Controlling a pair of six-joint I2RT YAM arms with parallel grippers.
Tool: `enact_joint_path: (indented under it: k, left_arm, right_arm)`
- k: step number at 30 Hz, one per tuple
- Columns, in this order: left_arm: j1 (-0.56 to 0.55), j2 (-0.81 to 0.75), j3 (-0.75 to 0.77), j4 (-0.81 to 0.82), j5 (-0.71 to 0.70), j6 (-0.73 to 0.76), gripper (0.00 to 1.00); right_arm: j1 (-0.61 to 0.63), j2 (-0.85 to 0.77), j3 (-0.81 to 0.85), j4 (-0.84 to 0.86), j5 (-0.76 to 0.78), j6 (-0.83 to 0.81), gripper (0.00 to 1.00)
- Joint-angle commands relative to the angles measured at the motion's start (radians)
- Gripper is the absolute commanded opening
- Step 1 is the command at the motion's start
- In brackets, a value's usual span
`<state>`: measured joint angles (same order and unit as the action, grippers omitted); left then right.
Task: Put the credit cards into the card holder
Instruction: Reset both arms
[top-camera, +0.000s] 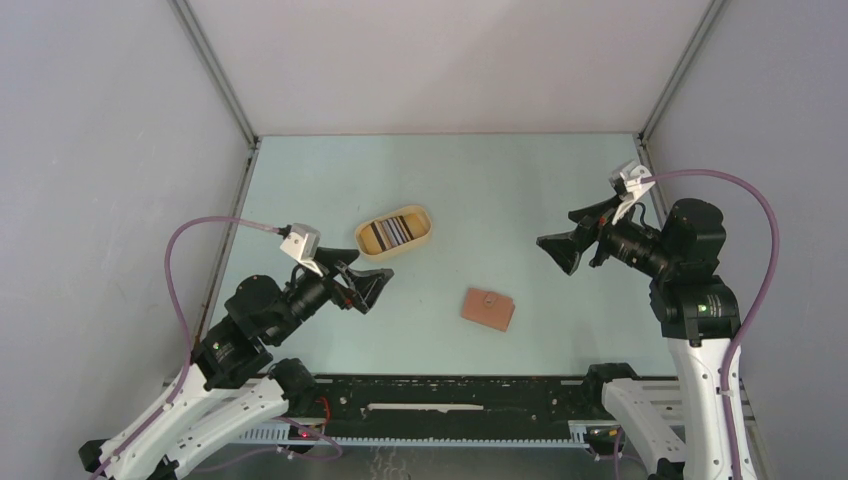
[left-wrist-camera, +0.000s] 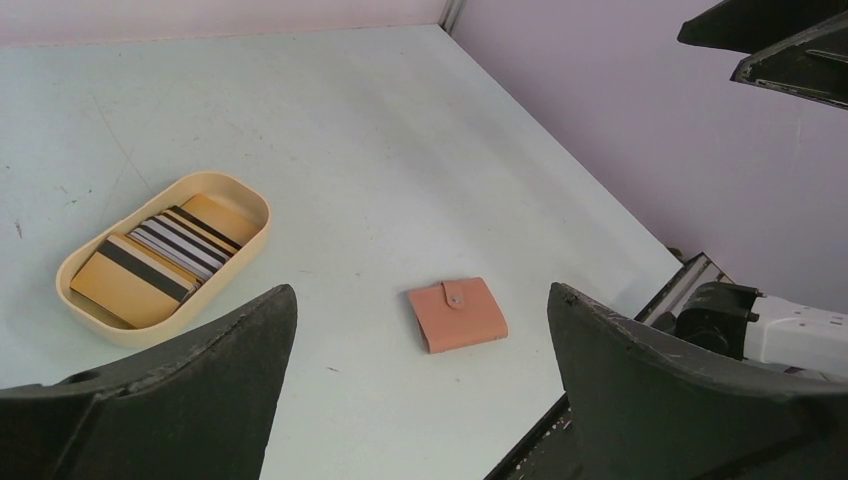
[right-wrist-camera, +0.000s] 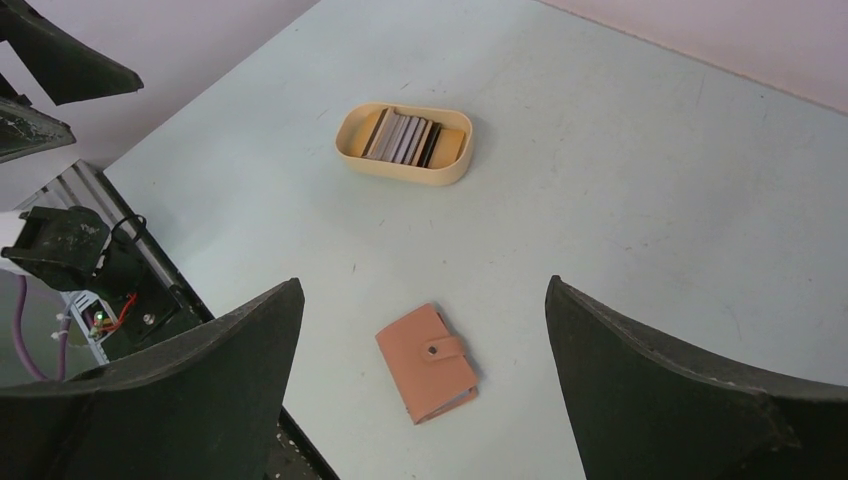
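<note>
Several striped cards (left-wrist-camera: 165, 255) in tray (left-wrist-camera: 160, 328)

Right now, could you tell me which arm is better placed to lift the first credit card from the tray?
Left: the left claw, open, hovers right beside the tan tray of credit cards; the right claw, also open, is clearly farther from it, nearer the closed card holder.

Reddish-brown card holder (top-camera: 488, 308) lies flat, snapped shut; striped credit cards (top-camera: 388, 234) fill a tan tray (right-wrist-camera: 410, 172).
</note>
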<state>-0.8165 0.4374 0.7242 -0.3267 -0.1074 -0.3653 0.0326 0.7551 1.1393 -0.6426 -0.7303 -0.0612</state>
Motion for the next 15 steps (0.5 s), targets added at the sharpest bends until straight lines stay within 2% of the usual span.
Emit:
enact_joint_path:
  k: [1, 15]
  left_arm:
    - [0.005, -0.010, 0.031, 0.008, -0.020, 0.022, 1.00]
    - [0.006, -0.017, 0.018, 0.016, -0.023, 0.026, 1.00]
  right_arm:
    - [-0.010, 0.000, 0.037, 0.003, -0.025, -0.005, 1.00]
    - [-0.017, 0.003, 0.038, 0.005, -0.039, -0.007, 1.00]
